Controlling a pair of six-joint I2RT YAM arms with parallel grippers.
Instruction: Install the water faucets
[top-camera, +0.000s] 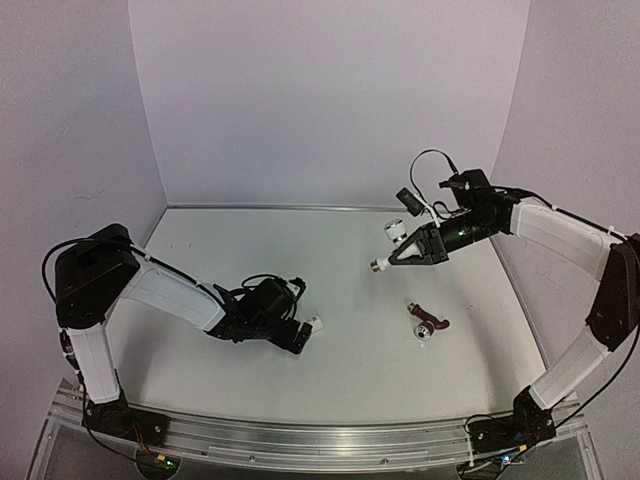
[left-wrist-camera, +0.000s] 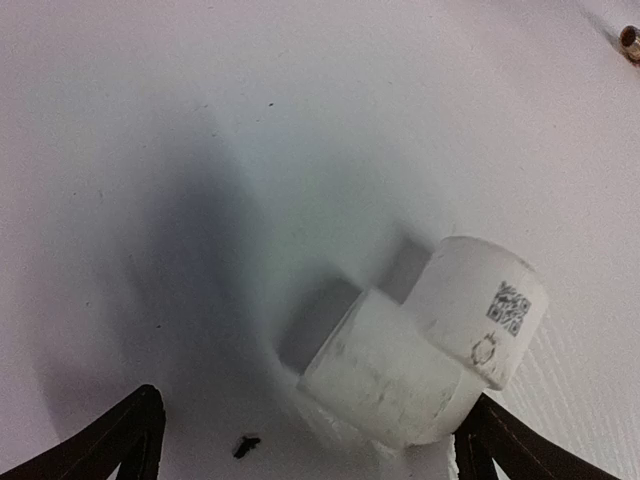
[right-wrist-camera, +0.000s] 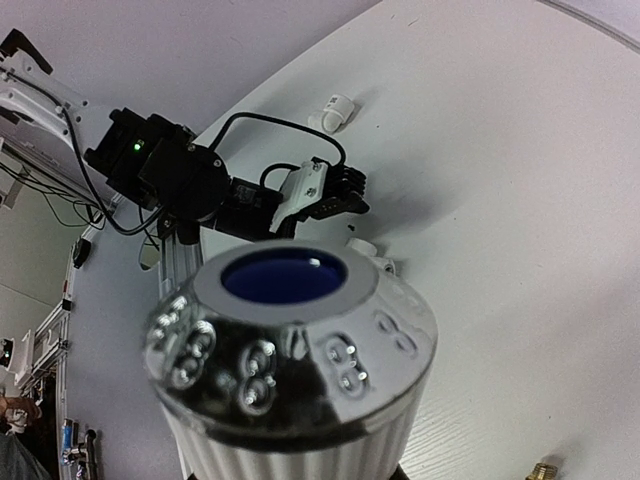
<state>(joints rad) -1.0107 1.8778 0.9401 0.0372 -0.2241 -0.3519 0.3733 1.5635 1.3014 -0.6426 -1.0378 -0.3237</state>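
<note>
Filling the right wrist view is the round silvery, blue-centred knob of the faucet (right-wrist-camera: 285, 340), so close that it hides the fingers gripping it. From the top camera we see the right end effector (top-camera: 405, 250) clamped on this faucet, which is raised above the far right of the desk (top-camera: 200, 250) with its brass threaded end (top-camera: 377, 266) pointing down and to the left.

The left end effector (left-wrist-camera: 315, 420) sits low on the desk with its jaws wide. A white elbow fitting (left-wrist-camera: 430, 345) lies between them, close against the right-hand finger (left-wrist-camera: 510, 445) and not clamped.

We think that loose fitting is the main risk. Pressed by the thread, it could slide or spin away. A tilted approach could cross the threads, and the faucet could twist in its grip under torque. The two arms may also crowd each other over the fitting.

We cannot see the fitting's open socket, nor whether it touches the finger. A dark reddish tap (top-camera: 428, 322), possibly a second faucet, lies near the desk's right side, too small to read. A black speck (left-wrist-camera: 245, 445) sits beside the jaws, and we cannot identify it.
</note>
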